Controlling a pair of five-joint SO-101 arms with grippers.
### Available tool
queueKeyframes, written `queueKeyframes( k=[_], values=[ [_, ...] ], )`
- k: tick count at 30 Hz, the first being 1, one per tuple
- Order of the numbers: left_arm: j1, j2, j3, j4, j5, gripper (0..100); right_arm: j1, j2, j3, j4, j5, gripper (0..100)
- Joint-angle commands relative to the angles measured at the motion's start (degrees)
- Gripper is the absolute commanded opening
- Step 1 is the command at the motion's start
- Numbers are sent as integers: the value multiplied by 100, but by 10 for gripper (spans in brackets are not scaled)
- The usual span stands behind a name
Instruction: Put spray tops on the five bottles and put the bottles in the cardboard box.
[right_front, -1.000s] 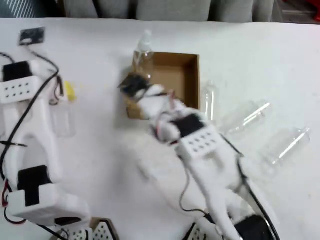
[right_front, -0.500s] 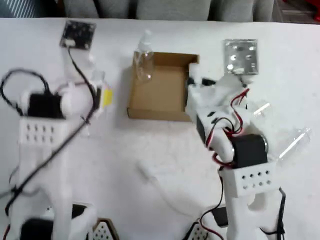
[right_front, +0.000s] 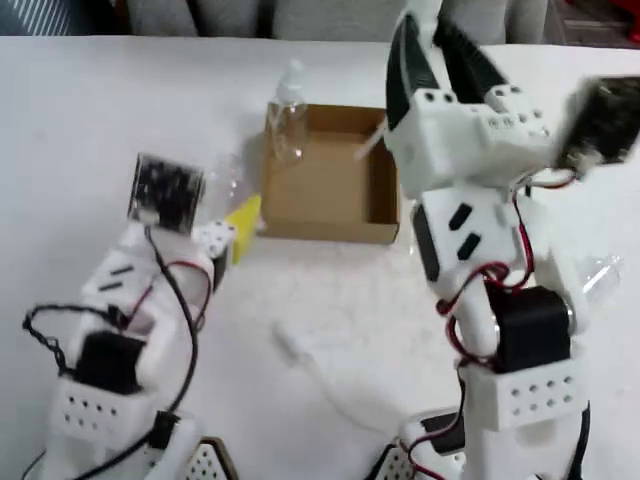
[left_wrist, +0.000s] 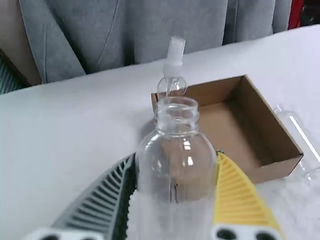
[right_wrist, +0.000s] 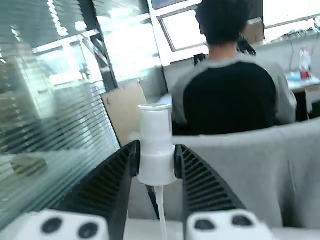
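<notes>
My left gripper (left_wrist: 175, 200) is shut on a clear open-necked bottle (left_wrist: 175, 155), held upright between its grey and yellow fingers (left_wrist: 235, 195). In the high view this gripper (right_front: 235, 200) is just left of the cardboard box (right_front: 325, 185). A bottle with a spray top (right_front: 287, 115) stands at the box's far left corner, also seen as the capped bottle (left_wrist: 172, 70) behind the box (left_wrist: 240, 125). My right gripper (right_wrist: 156, 155) is shut on a white spray top (right_wrist: 156, 145) with its thin tube (right_wrist: 161, 215) hanging down. That gripper (right_front: 432, 45) is raised high beside the box's right side.
A loose spray top with its tube (right_front: 300, 350) lies on the white table (right_front: 120, 100) in front of the box. A clear bottle (right_front: 600, 275) lies on its side at the right, partly behind the right arm; another bottle (left_wrist: 300, 135) lies beside the box.
The right arm has swung from the box's left edge to its right side and risen high with the spray top. The left arm has come in toward the box's left side.
</notes>
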Motion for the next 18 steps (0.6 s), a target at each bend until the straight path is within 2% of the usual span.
queueKeyframes(
  k=[1, 7, 18],
  values=[
    [268, -760, 378, -466, -35, 54, -541, -127, -484, -488, 158, 15],
    [567, -1771, 914, -527, -35, 54, -1886, -101, -536, -479, 1213, 15],
    [629, -2237, 1231, -510, -35, 54, -2501, -127, -325, 66, 1240, 15]
  ],
)
